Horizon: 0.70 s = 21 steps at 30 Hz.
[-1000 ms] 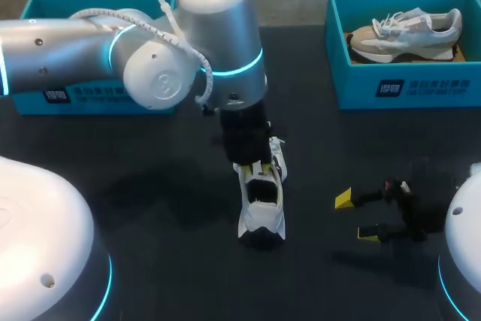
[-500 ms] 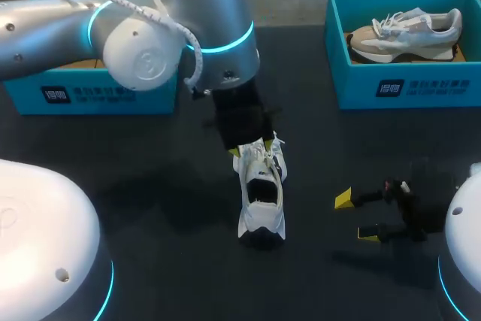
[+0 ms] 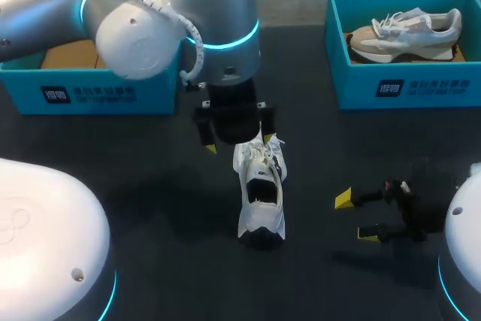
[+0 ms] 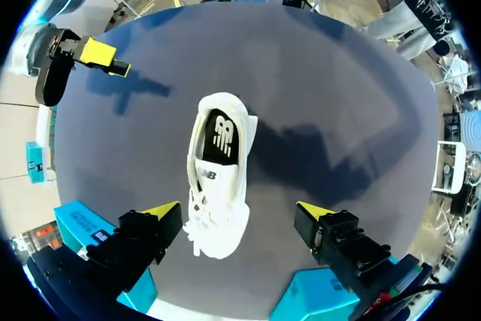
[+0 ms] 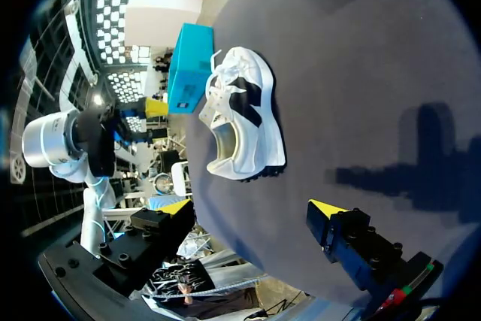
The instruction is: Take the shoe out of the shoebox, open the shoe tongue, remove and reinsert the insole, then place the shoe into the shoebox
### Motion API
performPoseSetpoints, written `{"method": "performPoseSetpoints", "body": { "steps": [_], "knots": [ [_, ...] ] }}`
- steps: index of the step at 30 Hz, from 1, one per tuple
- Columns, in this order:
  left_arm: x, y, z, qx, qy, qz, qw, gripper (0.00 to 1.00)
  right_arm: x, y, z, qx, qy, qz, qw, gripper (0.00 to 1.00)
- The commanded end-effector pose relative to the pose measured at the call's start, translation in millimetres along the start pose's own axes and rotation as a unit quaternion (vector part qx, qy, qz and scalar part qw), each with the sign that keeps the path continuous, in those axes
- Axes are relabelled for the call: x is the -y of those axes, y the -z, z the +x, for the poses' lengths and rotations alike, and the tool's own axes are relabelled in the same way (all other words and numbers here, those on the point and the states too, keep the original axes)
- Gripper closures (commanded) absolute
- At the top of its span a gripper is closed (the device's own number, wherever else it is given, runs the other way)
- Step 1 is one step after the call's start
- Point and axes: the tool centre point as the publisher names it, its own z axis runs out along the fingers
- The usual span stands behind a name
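Low on the right of the head view, the right gripper hangs with its fingers spread, holding nothing. At mid-frame the white shoe stands on the black table, outside both boxes, with a white logo on its dark insole. Just above its laced end, the left gripper is spread wide, clear of the shoe. At upper left, a teal shoebox shows a brown floor, the rest hidden by the arm. At upper right, a second shoebox holds a tan shoe. Each box front bears a dark printed logo.
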Motion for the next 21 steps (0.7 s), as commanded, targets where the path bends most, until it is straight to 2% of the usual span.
{"method": "performPoseSetpoints", "body": {
  "steps": [1,12,13,14,16,17,21],
  "knots": [
    [-1,-1,-3.0,-0.005,0.0,0.0,1.0,0.0,2.2,1,0.9,0.001,0.0,-0.001,1.0,0.0],
    [-1,-1,-3.0,-0.005,0.0,0.0,1.0,0.0,2.2,1,0.9,0.001,0.0,-0.001,1.0,0.0],
    [4,-1,-4.5,0.001,0.002,0.01,1.0,0.0,2.2,1,0.9,0.001,0.0,-0.001,1.0,0.0],
    [9,0,-6.0,0.014,0.03,0.018,0.999,0.0,2.2,1,0.9,0.001,0.0,-0.001,1.0,0.0],
    [20,-3,-8.7,0.026,0.082,0.0,0.996,0.0,2.2,1,0.9,0.001,0.0,-0.001,1.0,0.0],
    [23,-4,-9.3,0.031,0.122,0.005,0.992,0.0,2.2,1,0.9,0.001,0.0,-0.001,1.0,0.0],
    [38,-5,-6.4,0.022,0.212,0.009,0.977,0.0,2.2,1,0.9,0.001,0.0,-0.001,1.0,0.0]
  ]
}}
